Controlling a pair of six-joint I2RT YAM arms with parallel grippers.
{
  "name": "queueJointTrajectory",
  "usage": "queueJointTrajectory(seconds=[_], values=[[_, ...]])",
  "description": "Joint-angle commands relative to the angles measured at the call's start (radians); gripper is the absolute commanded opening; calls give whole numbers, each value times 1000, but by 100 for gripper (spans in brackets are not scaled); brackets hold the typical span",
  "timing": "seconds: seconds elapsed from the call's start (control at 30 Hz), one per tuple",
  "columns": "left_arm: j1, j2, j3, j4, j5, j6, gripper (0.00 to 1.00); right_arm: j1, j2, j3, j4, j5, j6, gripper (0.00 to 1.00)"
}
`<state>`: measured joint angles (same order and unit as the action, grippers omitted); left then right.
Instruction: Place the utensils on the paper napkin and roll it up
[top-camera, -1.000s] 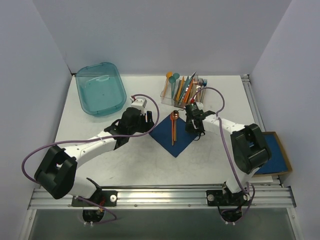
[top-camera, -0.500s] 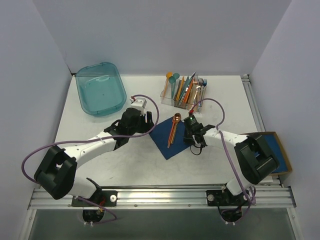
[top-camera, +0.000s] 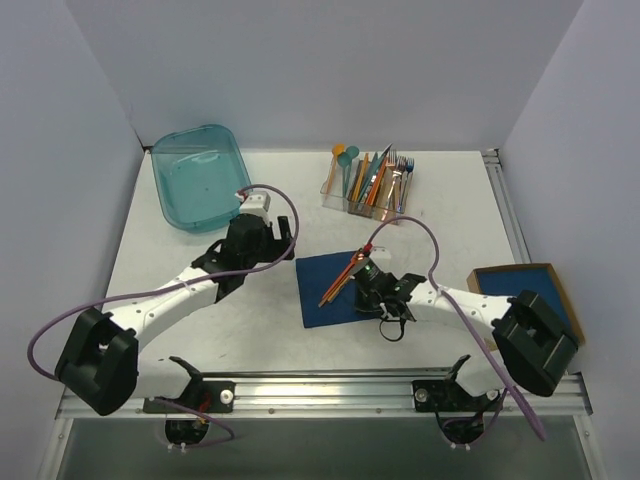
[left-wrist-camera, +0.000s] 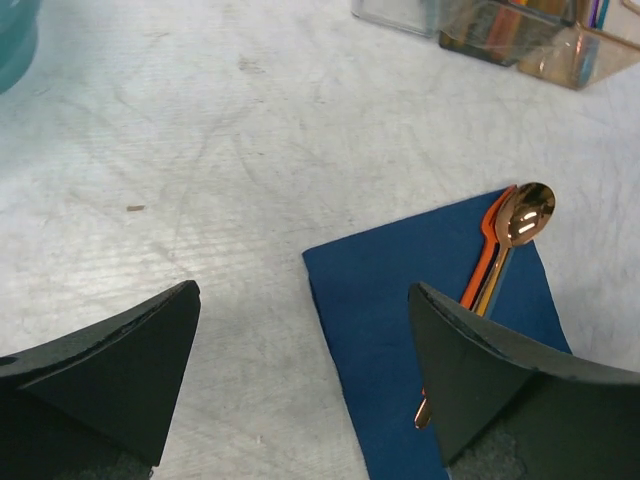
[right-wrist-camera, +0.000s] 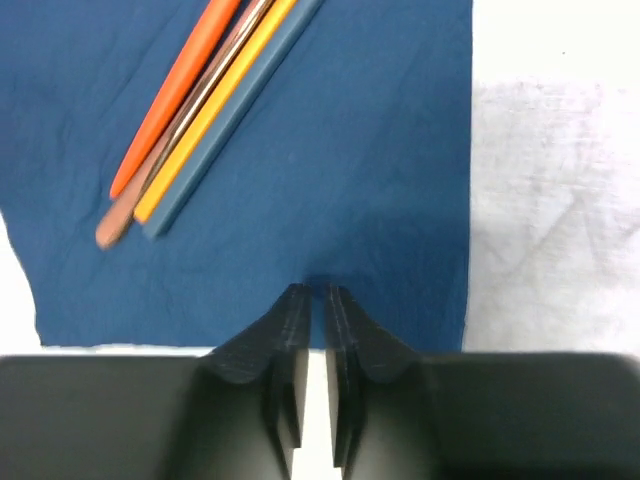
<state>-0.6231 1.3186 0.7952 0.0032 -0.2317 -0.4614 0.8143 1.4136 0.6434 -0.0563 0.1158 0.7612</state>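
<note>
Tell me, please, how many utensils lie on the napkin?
3 at least, bundled side by side on the napkin: an orange one, a copper spoon and a yellow one. A grey-blue strip beside the yellow one may be a fourth.

The utensils (right-wrist-camera: 203, 95) run off the right wrist view's top edge.

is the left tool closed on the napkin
No, the left tool is wide open, and the napkin lies flat on the table ahead of it.

Orange-copper utensils (top-camera: 340, 278) lie diagonally on the flat dark blue napkin (top-camera: 322, 302) (spoon bowl (left-wrist-camera: 527, 213) at edge).
</note>
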Motion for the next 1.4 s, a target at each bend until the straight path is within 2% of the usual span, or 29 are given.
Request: queueJointTrajectory(seconds=[0.0,0.07,0.13,0.33,0.47,0.77,0.93,1.07,1.37], values=[[63,-59,-7,-52,12,-83,94,34,-87,50,-77,71,-37,20],[114,-91,-22,-61,32,-112,94,59,-125,64,-73,71,-89,28],[147,-122,-36,-60,63,-148,94,62,-142,96,-103,123,-89,29],[155,-165,-80,-69,91,-175,94,51,-238,148,-211,281,-54,30],[160,-188,-99,-103,92,-197,94,65,-242,163,-131,138,-210,36],[181,-249,-119,-204,81,-255,94,206,-105,171,-27,70,-391,52],[197,-306,-119,-275,77,-284,94,276,2,199,49,30,-436,51],[238,-357,-131,-305,97,-298,94,356,111,237,98,50,-476,47],[280,-412,-139,-353,126,-298,94,405,248,286,119,101,-523,42]])
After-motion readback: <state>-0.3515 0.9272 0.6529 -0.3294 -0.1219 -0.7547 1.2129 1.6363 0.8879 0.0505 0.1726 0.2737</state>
